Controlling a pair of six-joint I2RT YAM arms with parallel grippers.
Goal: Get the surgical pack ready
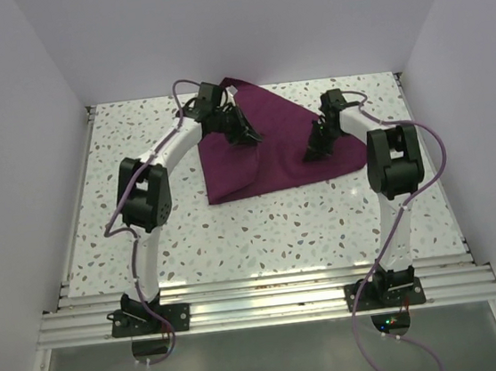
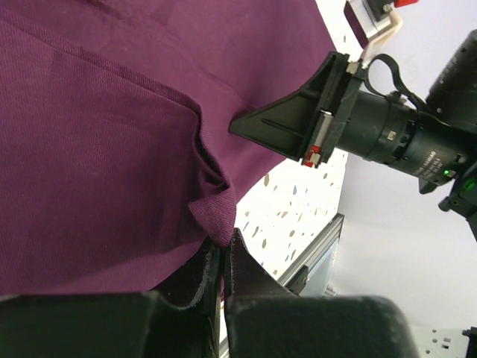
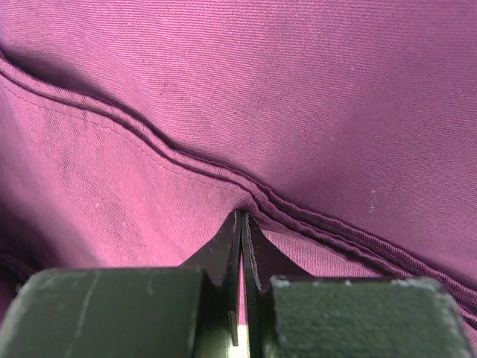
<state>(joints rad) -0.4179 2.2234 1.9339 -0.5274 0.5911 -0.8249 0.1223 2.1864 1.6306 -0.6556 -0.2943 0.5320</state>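
The maroon-purple cloth (image 1: 266, 143) lies partly folded at the back middle of the table. My left gripper (image 1: 244, 132) is shut on a corner of the cloth (image 2: 216, 216) and holds it over the cloth's left part. My right gripper (image 1: 318, 151) is shut on a hemmed edge of the cloth (image 3: 246, 201) near its right side. In the left wrist view the right gripper's black fingers (image 2: 291, 119) show beyond the cloth. No other things are in view on the table.
The speckled white table (image 1: 262, 229) has walls on the left, back and right. An aluminium rail (image 1: 261, 300) runs along its near edge, where both arm bases are bolted.
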